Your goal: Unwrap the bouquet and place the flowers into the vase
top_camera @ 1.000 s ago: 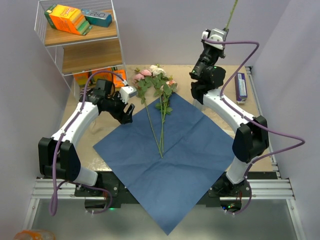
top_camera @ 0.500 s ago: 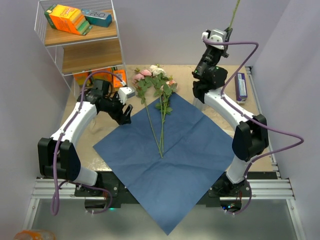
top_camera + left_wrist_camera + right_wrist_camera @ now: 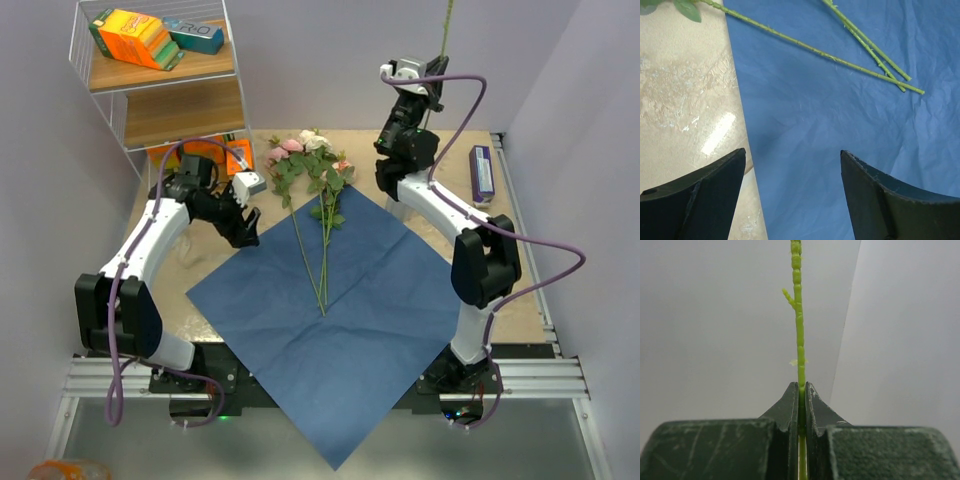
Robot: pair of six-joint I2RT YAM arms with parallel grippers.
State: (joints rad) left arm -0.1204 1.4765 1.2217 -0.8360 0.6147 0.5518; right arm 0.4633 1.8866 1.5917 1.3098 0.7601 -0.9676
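The left gripper (image 3: 792,152) hangs with its dark fingers (image 3: 700,200) spread wide and nothing between them, one over the pale marbled table (image 3: 685,100), the other over crinkled blue paper (image 3: 840,115). Farther off, three thin green stems (image 3: 805,47) lie across the paper, and a leaf (image 3: 687,9) rests on the table.

Pale lilac walls (image 3: 320,60) enclose a beige tabletop (image 3: 520,215) (faintly marbled); a white wire shelf (image 3: 180,115) stands far-left.

Blue paper (image 3: 340,330); green stem (image 3: 799,325) (pink blooms (image 3: 288,149))
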